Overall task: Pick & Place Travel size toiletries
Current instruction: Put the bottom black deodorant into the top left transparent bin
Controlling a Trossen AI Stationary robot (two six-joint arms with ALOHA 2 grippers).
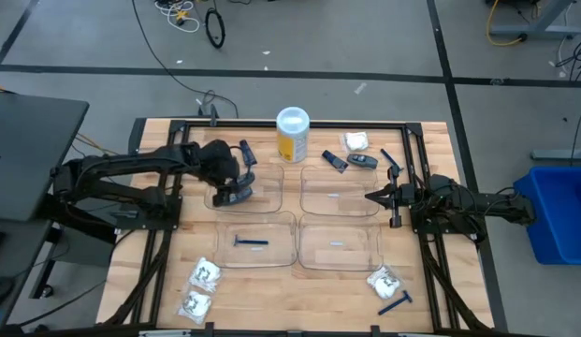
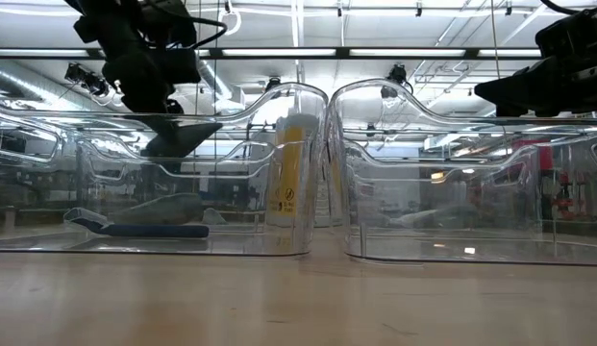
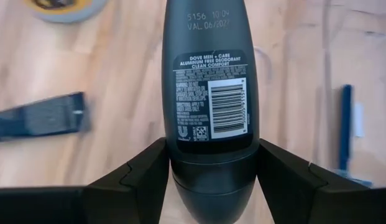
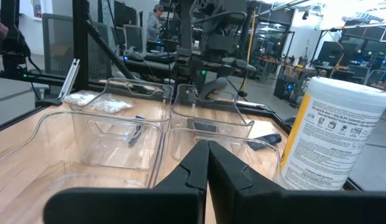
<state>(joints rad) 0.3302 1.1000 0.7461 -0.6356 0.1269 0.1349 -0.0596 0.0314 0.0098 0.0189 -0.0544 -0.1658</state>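
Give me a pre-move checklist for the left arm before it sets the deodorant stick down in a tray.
1. Grip on the stick: ok. The left gripper is clamped on the grey deodorant stick, one finger on each side.
2. Position over a tray: ok. In the high view the left gripper hangs over the far left tray.
3. Height above the tray floor: the gripper is still well above it.
4. Target tray contents: cannot tell; the gripper covers part of it.
5. Right arm clear: ok. The right gripper is shut, at the far right tray's right edge.
6. Yellow canister clear: ok, beyond the trays.
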